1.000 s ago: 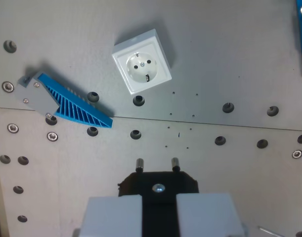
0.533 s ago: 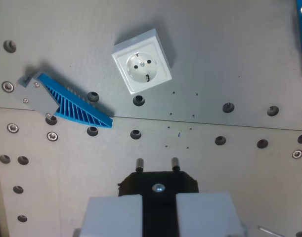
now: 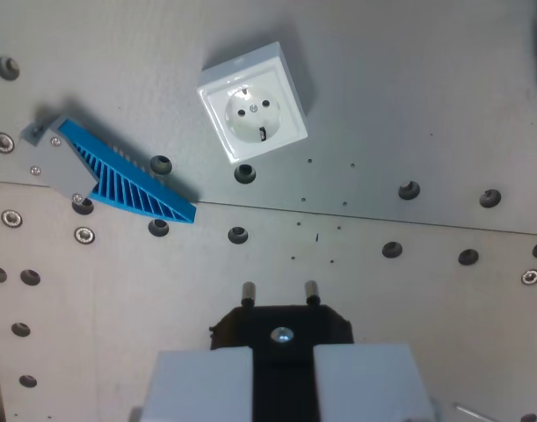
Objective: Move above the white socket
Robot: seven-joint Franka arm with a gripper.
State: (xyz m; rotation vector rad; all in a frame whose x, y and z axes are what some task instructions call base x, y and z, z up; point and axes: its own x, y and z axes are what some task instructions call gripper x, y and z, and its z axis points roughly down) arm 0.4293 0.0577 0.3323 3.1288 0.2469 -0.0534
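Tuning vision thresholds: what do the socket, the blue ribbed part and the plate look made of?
Socket: looks like glossy white moulded plastic, with smooth faces and soft highlights. Blue ribbed part: probably plastic, uniform matte blue with thin ribs, on a grey block that could be plastic or painted metal. Plate: likely brushed or matte metal, dull grey sheen, drilled holes and screw heads.

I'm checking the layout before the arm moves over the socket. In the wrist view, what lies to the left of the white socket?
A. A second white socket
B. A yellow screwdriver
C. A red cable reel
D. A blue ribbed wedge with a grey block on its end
D: the blue ribbed wedge with its grey block lies on the plate to the wrist view's left of the socket, apart from it.
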